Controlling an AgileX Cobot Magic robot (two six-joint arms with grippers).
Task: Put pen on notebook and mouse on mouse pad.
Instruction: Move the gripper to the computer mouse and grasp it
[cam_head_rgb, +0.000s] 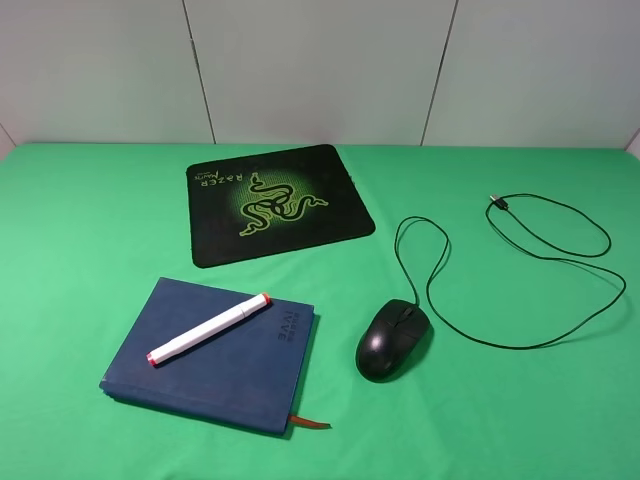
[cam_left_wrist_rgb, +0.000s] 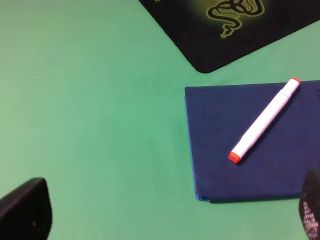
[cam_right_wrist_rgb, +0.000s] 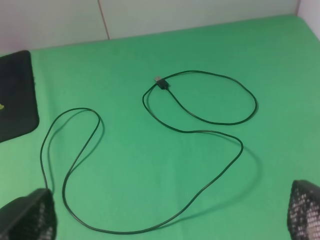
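Though L hand (cam_left_wrist_rgb: 167, 210) wide open, pen (cam_left_wrist_rgb: 264, 120) atop notebook (cam_left_wrist_rgb: 220, 165) just ahead, apart.

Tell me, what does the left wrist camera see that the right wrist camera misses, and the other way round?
Only the left wrist view: the dark blue notebook with the pen lying on its cover. Only the right wrist view: a long thin black cable, looped on the cloth and ending in a USB plug. Both: part of the black mouse pad and the green table cloth.
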